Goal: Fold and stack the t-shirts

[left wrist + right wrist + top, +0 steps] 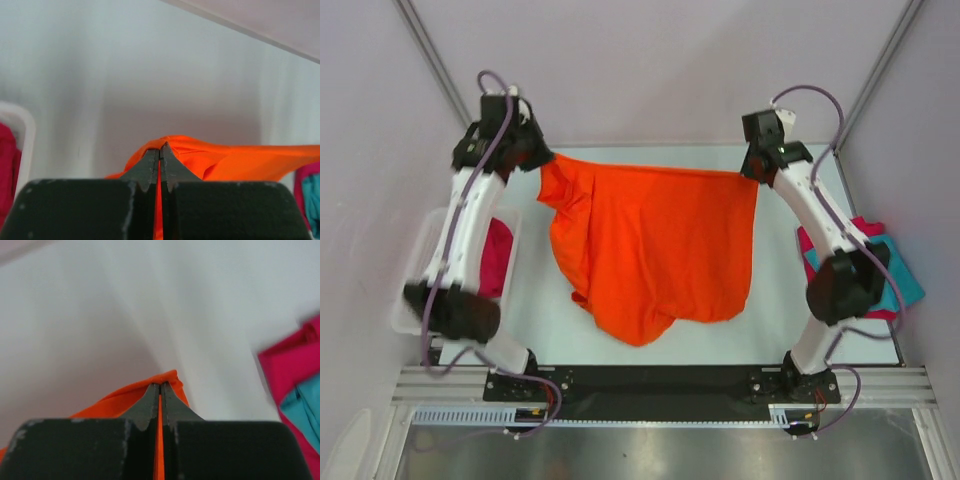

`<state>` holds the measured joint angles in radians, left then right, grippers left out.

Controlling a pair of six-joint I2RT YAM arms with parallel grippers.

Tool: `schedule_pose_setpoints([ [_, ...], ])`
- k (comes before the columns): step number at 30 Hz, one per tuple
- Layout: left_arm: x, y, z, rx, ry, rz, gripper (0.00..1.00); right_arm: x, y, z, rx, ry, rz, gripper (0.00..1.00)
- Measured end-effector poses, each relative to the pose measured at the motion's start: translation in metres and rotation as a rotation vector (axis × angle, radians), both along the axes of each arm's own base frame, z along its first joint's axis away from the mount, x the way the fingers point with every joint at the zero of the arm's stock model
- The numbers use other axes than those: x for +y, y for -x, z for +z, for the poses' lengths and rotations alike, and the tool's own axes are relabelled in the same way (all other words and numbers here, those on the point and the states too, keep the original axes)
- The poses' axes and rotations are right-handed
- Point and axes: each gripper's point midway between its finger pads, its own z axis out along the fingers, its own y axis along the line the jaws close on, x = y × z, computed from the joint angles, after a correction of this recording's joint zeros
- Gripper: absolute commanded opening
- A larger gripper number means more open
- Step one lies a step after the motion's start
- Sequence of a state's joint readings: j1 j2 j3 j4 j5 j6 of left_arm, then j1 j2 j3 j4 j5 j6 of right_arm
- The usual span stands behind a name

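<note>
A bright orange t-shirt [655,250] hangs stretched between both arms over the far half of the table, its lower part bunched and drooping toward the near side. My left gripper [542,160] is shut on its far left corner, with orange cloth [225,160] pinched between the jaws. My right gripper [756,176] is shut on the far right corner, where orange cloth [125,397] shows between its jaws. At the right edge lies a teal t-shirt [900,285] on a crimson one [868,228]. Another crimson t-shirt [497,258] sits in the basket at left.
A white mesh basket [420,262] stands at the table's left edge, under my left arm. The folded pile sits at the right edge beside my right arm's elbow [845,285]. Grey walls enclose the back and sides.
</note>
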<state>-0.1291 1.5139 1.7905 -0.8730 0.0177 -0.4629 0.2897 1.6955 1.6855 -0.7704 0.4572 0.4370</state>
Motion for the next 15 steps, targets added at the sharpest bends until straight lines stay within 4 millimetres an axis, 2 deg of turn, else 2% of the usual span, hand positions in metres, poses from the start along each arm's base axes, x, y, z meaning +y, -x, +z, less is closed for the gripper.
schedule_pose_setpoints([
  [2,0.004,-0.052,-0.03,0.059,-0.018,0.006,0.0,-0.003,-0.041,-0.007,0.0,-0.006,-0.013,0.0],
  [4,0.008,-0.094,-0.053,0.115,-0.019,0.009,0.0,-0.007,-0.074,-0.009,-0.022,-0.03,-0.027,0.0],
  [6,0.011,-0.125,-0.053,0.101,-0.001,0.004,0.0,-0.012,-0.093,0.0,-0.052,-0.055,-0.032,0.0],
  [7,0.012,-0.134,-0.047,0.076,0.011,0.0,0.0,-0.015,-0.1,0.014,-0.076,-0.063,-0.036,0.0],
  [8,0.013,-0.139,-0.036,0.044,0.024,-0.008,0.0,-0.016,-0.107,0.029,-0.11,-0.067,-0.034,0.0],
  [9,0.016,-0.138,-0.024,0.016,0.037,-0.014,0.0,-0.015,-0.115,0.054,-0.166,-0.073,-0.032,0.0],
  [11,0.025,-0.126,0.013,-0.065,0.044,-0.018,0.0,-0.012,-0.12,0.106,-0.287,-0.088,-0.017,0.0],
  [12,0.033,-0.093,0.075,-0.21,0.038,-0.018,0.0,-0.007,-0.104,0.16,-0.398,-0.098,0.006,0.0],
  [13,0.033,-0.077,0.103,-0.276,0.035,-0.021,0.0,-0.004,-0.094,0.179,-0.441,-0.093,0.017,0.0],
  [14,0.033,-0.056,0.138,-0.362,0.032,-0.024,0.0,-0.003,-0.08,0.19,-0.46,-0.08,0.02,0.0],
  [15,0.033,-0.04,0.161,-0.421,0.029,-0.026,0.0,-0.001,-0.063,0.197,-0.463,-0.064,0.027,0.0],
])
